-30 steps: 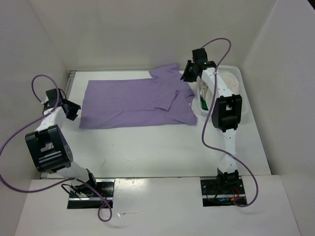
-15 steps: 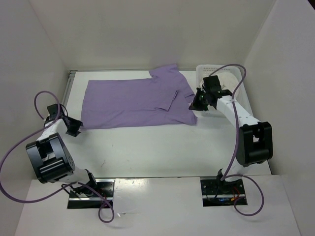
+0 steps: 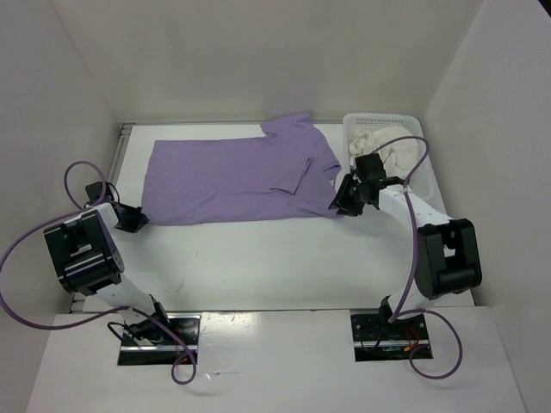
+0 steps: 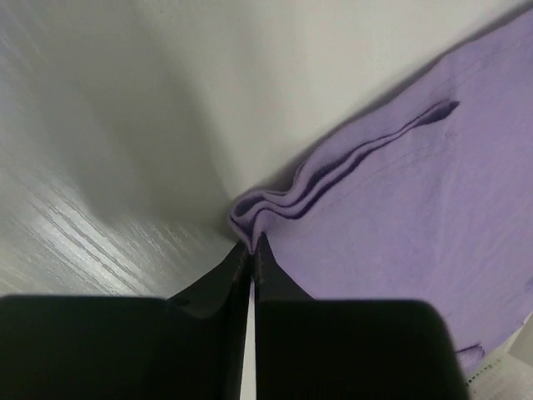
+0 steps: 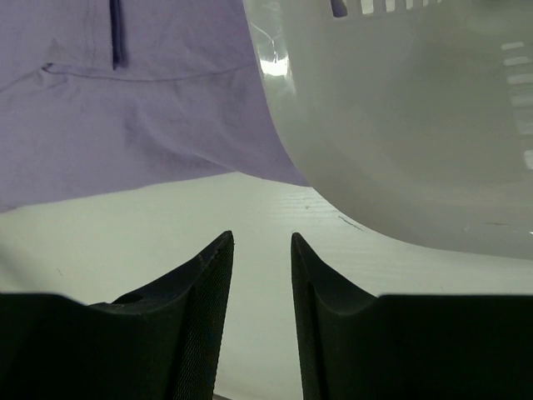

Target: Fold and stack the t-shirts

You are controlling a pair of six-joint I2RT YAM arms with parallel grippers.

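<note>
At about 9 o'clock on the worktop (image 3: 258,258) in the top view, the left claw (image 3: 131,218) sits low at the near-left corner of the lavender t-shirt (image 3: 232,181). The left wrist view shows its two fingers pressed together, with barely a slit between them. The shirt's corner is bunched into small folds right at the tips, so the claw is pinching that corner.

The lavender t-shirt lies spread mostly flat and fills the far half of the worktop from about 10 o'clock to 1 o'clock. Its collar end is toward the right, and one sleeve reaches toward the far wall at 12 o'clock.

At about 3 o'clock, the right claw (image 3: 343,202) hovers just off the shirt's near-right corner. In the right wrist view its fingers stand a narrow gap apart with nothing between them. Only bare worktop lies under them, and the lavender hem is just beyond the tips.

The white mesh basket (image 3: 384,119) stands at 2 o'clock, just beside the shirt's right edge. The cream t-shirt (image 3: 389,153) lies crumpled inside it. The right arm crosses over the basket's near end.
</note>
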